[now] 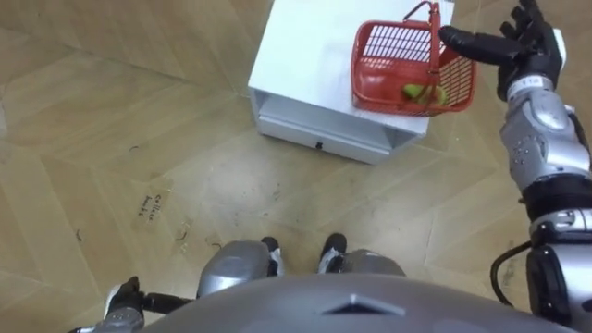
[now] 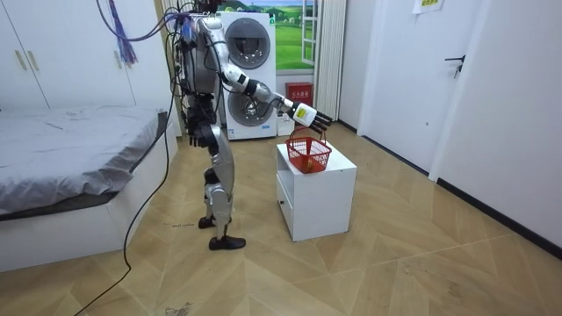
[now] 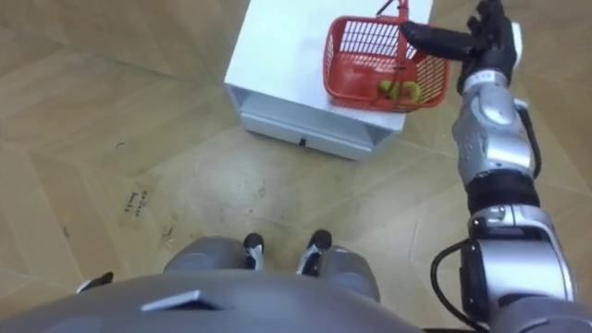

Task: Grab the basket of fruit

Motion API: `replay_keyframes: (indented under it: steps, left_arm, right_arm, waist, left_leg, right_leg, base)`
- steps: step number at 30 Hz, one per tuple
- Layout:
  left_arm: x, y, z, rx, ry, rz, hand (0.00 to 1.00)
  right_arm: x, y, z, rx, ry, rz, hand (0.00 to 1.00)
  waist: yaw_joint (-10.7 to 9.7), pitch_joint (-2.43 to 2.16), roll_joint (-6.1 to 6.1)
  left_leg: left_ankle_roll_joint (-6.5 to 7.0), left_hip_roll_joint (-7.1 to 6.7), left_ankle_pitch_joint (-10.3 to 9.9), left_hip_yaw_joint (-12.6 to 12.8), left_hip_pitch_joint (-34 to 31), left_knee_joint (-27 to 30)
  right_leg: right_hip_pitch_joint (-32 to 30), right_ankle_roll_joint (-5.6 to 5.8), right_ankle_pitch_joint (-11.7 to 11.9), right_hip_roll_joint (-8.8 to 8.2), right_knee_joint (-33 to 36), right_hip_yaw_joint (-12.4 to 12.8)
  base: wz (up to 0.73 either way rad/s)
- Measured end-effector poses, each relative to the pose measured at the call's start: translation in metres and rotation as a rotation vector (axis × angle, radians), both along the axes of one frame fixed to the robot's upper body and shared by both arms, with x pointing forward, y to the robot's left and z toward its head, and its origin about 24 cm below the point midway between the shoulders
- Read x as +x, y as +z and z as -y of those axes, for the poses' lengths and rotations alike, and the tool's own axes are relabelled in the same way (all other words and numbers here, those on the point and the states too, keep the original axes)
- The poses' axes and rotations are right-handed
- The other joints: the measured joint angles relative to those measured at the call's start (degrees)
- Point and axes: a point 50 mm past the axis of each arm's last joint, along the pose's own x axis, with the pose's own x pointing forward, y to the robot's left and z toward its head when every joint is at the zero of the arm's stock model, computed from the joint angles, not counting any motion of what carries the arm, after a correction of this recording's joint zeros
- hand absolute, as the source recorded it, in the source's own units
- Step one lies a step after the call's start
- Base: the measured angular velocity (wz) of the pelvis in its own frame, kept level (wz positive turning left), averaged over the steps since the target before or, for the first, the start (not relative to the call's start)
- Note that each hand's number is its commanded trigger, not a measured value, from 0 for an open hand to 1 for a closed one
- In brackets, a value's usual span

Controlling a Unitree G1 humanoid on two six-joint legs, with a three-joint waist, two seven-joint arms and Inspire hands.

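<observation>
Item: red fruit basket (image 1: pixel 407 69), standing on the near right corner of a white cabinet (image 1: pixel 305 65) at one o'clock from the robot, handle upright and so open to a reach from the side. Contents: greenish-yellow fruit (image 1: pixel 424 92) against its near wall. Right hand (image 1: pixel 518 46) extended beside the handle, fingers straight and released, thumb crossing the rim, nothing grasped. Left hand (image 1: pixel 125 301) low at seven o'clock; grip open.

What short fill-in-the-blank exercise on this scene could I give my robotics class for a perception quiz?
1. The red basket sits on a white ____.
2. The robot reaches toward its handle with its ____ hand.
3. The right hand's fingers are ____, not curled.
4. The fruit lies ____ the basket.

Missing words: cabinet; right; straight; inside
</observation>
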Motion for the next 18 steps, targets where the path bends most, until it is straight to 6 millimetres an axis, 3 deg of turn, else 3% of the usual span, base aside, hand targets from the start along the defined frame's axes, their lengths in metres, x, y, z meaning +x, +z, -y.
replay_keyframes:
  steps: [6,10,13,18]
  left_arm:
    - [-0.006,0.003,-0.006,0.042,0.027,0.005,0.0]
    - [-0.002,0.003,-0.006,0.055,0.029,0.021,0.0]
    - [0.0,0.005,-0.006,0.062,0.025,0.041,0.0]
    - [0.004,0.006,-0.007,0.087,0.027,0.063,0.0]
  right_arm:
    - [-0.007,0.015,0.008,-0.008,-0.048,0.079,0.0]
    - [-0.013,0.014,0.014,-0.006,-0.085,0.079,0.0]
    - [-0.025,0.004,0.017,-0.009,-0.089,0.04,0.0]
    - [-0.062,-0.025,0.023,0.0,-0.126,-0.078,0.0]
  waist:
    - [-1.6,0.02,-0.08]
    - [-2.7,0.07,0.15]
    - [-3.0,0.06,0.21]
    - [-3.4,-0.05,0.65]
  left_leg:
    - [0.0,0.58,0.0,1.9,2.9,-2.2]
    - [-0.06,0.75,0.0,1.9,4.7,-3.1]
    - [-0.09,0.85,0.0,2.1,6.6,-4.0]
    - [-0.09,0.93,0.0,2.4,8.0,-5.0]
  right_leg:
    - [1.3,0.01,0.0,0.63,-0.5,1.9]
    - [3.0,0.01,0.0,1.05,-1.2,2.2]
    - [4.7,0.06,0.0,1.31,-2.3,2.3]
    - [6.2,0.19,0.1,1.56,-3.2,2.2]
  base:
    - [-0.2]
    - [-0.02]
    - [-0.03]
    - [-0.01]
